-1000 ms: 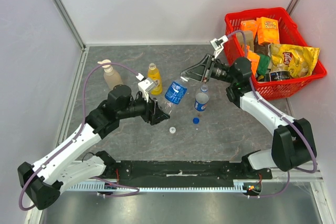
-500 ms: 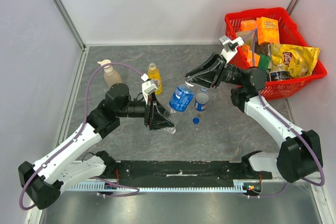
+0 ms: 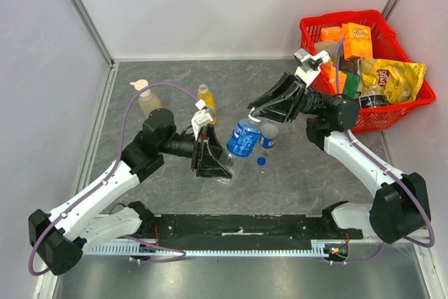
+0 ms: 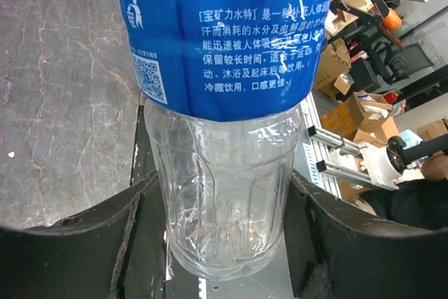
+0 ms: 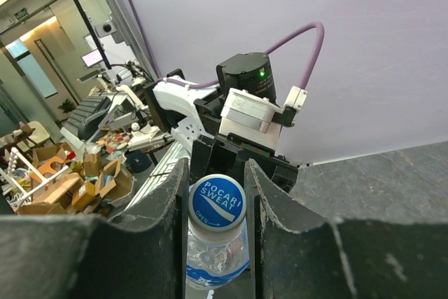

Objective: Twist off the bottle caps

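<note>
The left hand (image 3: 212, 157) grips the clear lower body of the Pocari Sweat bottle (image 3: 243, 136), holding it tilted, neck toward the right hand (image 3: 257, 112). The right hand is pinched narrow on the bottle's blue screw cap (image 5: 217, 201). Just beside the right hand stands a second blue-labelled bottle (image 3: 268, 134), with a loose blue cap (image 3: 260, 161) on the bench (image 3: 315, 173). The juice bottle (image 3: 205, 97) stands beyond the left hand.

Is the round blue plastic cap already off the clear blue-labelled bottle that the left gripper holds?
No, the blue cap sits on the neck of the bottle, pinched by the right gripper.
</note>
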Robot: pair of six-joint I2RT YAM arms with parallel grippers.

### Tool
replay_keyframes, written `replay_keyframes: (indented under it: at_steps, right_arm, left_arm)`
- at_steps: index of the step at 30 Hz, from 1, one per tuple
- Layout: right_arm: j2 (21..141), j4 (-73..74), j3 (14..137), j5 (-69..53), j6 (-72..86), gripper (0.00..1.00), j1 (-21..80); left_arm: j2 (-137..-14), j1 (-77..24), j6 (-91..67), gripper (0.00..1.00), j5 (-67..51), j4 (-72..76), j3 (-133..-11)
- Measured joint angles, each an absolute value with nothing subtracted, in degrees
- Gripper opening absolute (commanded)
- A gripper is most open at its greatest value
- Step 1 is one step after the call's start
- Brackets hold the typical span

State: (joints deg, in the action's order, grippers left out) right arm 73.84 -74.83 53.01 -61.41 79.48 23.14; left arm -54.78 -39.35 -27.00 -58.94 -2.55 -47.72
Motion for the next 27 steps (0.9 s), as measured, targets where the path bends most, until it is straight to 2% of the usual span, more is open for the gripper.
replay_keyframes:
  at_steps: [1,2,8,16,27]
  right_arm:
    - [73.9,-74.9,53.2,-61.4,79.6,0.36,23.2]
    - [74.0,-74.9,53.5,-61.5,79.7,0.45,23.2]
    - [74.4,-74.3,55.9,-61.9,79.6,0.98,24.3]
    - [73.5,-66.1,58.3,-60.8,73.2,0.98,24.5]
    - [69.6,-17.0,69.6,-44.3,44.0,0.98,24.5]
  left_arm:
    - [-54.8,-39.4,-27.2,0.15,-59.0,-2.4,-47.7]
    - [-54.8,-39.4,-27.2,0.15,-59.0,-2.3,-47.7]
    - [-54.7,-39.3,-27.0,0.15,-57.1,-1.7,-47.7]
    - [-54.0,-39.2,-22.2,0.17,-52.1,-8.9,-48.2]
    - [-53.7,-39.2,-14.8,0.16,-39.6,-19.8,-49.5]
